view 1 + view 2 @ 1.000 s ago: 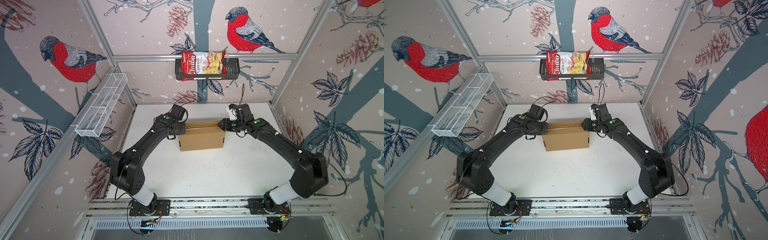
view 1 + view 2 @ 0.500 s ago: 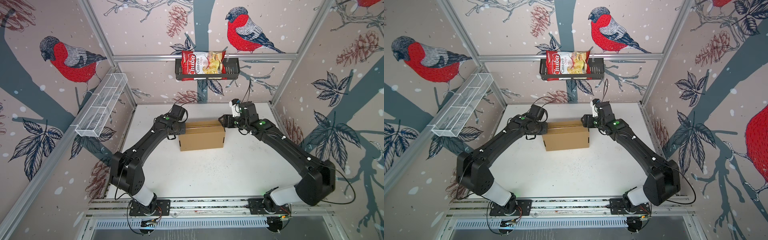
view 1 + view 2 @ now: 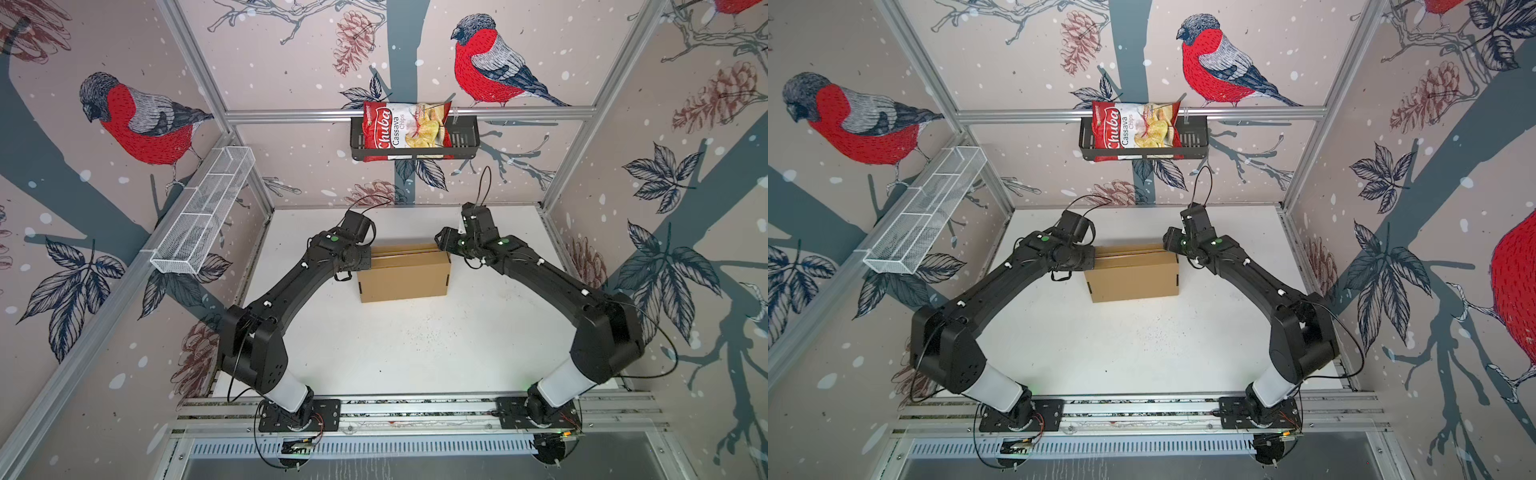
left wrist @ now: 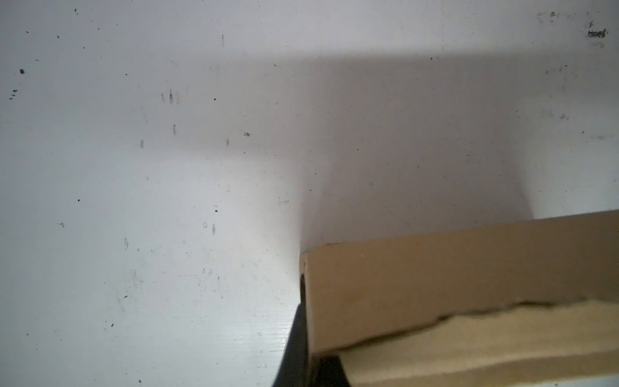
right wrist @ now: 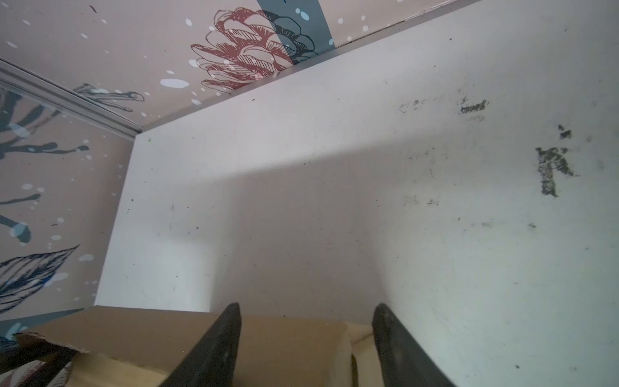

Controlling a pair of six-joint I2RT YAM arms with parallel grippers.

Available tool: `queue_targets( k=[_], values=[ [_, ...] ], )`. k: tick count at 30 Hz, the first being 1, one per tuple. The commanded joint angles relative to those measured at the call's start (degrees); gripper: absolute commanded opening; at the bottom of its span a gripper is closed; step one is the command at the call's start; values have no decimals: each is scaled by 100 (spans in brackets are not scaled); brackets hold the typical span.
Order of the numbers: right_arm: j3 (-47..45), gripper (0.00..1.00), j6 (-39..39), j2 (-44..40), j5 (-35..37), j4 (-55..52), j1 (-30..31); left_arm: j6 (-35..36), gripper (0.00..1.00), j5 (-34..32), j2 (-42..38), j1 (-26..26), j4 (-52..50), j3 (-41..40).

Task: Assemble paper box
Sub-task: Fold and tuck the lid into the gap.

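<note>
Paper box: brown, folded up, on white table, toward back, between both arms. Top flaps down, seam visible along back edge in both top views. Left jaws: pinched tight on cardboard wall at left end of box. Right jaws: parted, moderately wide, holding nothing, above right end of box. Red chips bag: in black basket on back wall, well apart from box.

The box is seen as matt brown cardboard, rough at cut edges. The counter beneath it is smooth white, scuffed. The bag is glossy plastic.
</note>
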Motion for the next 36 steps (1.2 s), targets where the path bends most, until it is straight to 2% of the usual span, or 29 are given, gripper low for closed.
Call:
queue_targets(
  k=[1,6,8,12,14,17,23,27,29,33,36],
  values=[
    [-196,60,282,-113,-11,283,50,46,7,208,29,-28,-660,-93],
    [-519,60,412,-229,-42,522,88,37,15,261,-1,-36,-601,-88],
    [-644,60,441,-295,13,610,103,25,25,357,-33,-31,-548,-102],
    [-785,60,393,-407,111,683,102,-27,36,482,-212,-32,-428,-104],
    [-856,60,346,-447,167,726,110,-154,46,526,-284,-19,-428,-71],
    [-919,60,301,-461,216,753,119,-200,53,811,-329,5,-397,16],
    [-1017,60,268,-476,278,869,153,-485,57,1818,-652,262,-310,161],
    [-1016,60,178,-457,302,853,167,-933,64,1928,-1158,615,-262,88],
    [-1042,60,153,-457,291,885,176,-1385,66,1899,-1436,685,63,-146],
    [-1061,60,144,-464,305,889,199,-1884,64,1964,-1386,719,452,-339],
    [-1052,60,107,-465,325,875,228,-2102,58,2068,-1210,719,742,-444]
  ],
)
